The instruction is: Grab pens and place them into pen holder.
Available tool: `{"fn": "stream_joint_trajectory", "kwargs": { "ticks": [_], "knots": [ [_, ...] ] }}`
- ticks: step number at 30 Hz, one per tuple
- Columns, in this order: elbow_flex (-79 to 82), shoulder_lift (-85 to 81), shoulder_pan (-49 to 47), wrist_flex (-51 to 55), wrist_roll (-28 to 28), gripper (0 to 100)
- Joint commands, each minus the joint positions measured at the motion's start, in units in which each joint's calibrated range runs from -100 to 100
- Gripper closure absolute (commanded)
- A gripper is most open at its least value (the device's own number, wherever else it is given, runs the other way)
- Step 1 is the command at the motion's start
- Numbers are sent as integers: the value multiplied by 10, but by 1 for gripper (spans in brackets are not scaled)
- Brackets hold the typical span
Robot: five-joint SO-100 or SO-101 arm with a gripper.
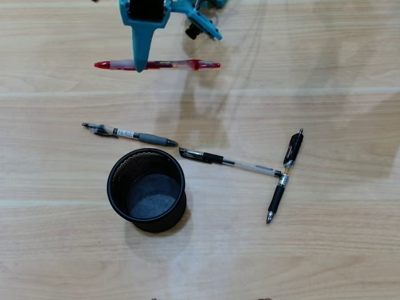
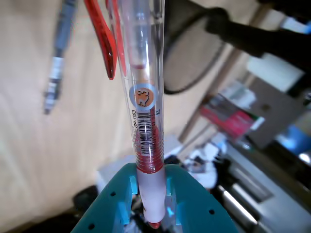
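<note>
Red pen [image 1: 156, 64]: clear plastic barrel with red clip and red ink core, barcode label and round orange sticker visible in the wrist view [image 2: 144, 97]; lies horizontal in the overhead view near the top edge, pinched at its grip end between the jaws of the teal plastic gripper [image 1: 140, 65]. In the wrist view the jaws [image 2: 149, 194] press on both sides of the pale rubber grip section. Pen holder [image 1: 147, 190]: black cylindrical wire-mesh cup, upright, grey floor showing inside, no pens in it. Grey-grip pen [image 1: 130, 134]: slim, lying just above the holder. Clear-barrelled black pen [image 1: 230, 162]: lying right of the holder, its right end meeting a black clip pen [image 1: 285, 176] that lies steeply angled. Wooden table [image 1: 325, 75]: pale, smooth, plank-grained.
</note>
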Motion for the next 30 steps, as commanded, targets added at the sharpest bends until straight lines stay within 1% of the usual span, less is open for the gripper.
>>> {"fn": "stream_joint_trajectory", "kwargs": {
  "ticks": [1, 5, 6, 7, 9, 11, 13, 15, 17, 23, 27, 30],
  "knots": [
    [-45, 15, -18, -130, 2, 98],
    [-12, 57, -18, -233, 2, 98],
    [-3, 78, -18, -281, 17, 98],
    [-4, 89, -18, -297, 35, 98],
    [-14, 112, -23, -312, 79, 98],
    [-37, 138, -24, -313, 111, 98],
    [-87, 179, -21, -312, 156, 98],
    [-128, 206, -18, -312, 185, 98],
    [-170, 234, -15, -313, 201, 98],
    [-319, 301, -2, -314, 208, 98],
    [-390, 364, -5, -368, 208, 98],
    [-402, 402, -3, -397, 208, 98]
  ]
}}
